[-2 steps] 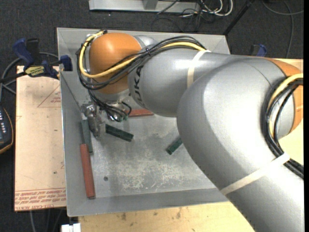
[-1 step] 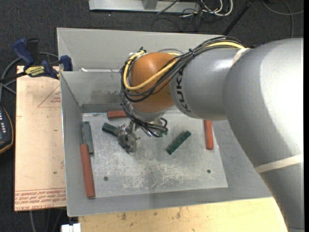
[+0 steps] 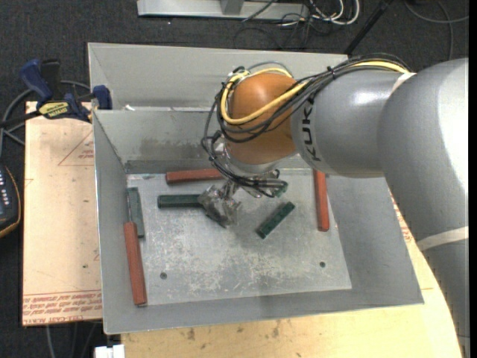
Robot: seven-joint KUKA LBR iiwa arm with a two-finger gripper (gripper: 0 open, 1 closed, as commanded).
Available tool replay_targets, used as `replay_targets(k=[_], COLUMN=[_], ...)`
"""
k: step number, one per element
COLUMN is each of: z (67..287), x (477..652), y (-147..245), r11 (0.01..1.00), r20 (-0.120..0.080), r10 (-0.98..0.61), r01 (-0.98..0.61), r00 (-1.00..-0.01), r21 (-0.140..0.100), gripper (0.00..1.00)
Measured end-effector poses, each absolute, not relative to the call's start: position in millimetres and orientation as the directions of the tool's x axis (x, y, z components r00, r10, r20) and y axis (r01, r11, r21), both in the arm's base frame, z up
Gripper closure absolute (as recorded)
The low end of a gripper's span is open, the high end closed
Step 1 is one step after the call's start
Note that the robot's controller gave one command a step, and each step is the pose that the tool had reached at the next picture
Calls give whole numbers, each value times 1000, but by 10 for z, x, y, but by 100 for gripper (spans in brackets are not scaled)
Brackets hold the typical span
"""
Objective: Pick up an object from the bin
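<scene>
Your arm point(image 3: 387, 125) comes in from the right as a thick silver-grey link that crosses toward the middle of the view. At its end sits the rounded orange wrist cover point(image 3: 257, 118), with black and yellow cables point(image 3: 313, 83) looped over and around it. Below that cover your hand point(image 3: 223, 207) points downward, set low and leaning slightly to the left, its grey metal tip showing just under the wrist.
</scene>
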State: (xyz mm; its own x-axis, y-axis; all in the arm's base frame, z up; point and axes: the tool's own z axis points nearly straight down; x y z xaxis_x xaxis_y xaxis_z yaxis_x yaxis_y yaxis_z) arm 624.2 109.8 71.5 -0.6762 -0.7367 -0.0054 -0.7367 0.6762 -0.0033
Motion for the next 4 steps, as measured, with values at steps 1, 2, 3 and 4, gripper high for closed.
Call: replay_targets(k=[1, 2, 3, 4], z=[707, 973, 697, 714], x=[6233, 6409, 6570, 6574], y=[1111, 1922, 1947, 1945], r11=[675, 631, 567, 568], r20=[-5, -11, -5, -5], r10=[-737, -776, -824, -823], r01=[-737, -776, -824, -823], r00=[-675, -631, -567, -568], r21=[-1, -2, -1, -1], gripper=[0, 0, 0, 100])
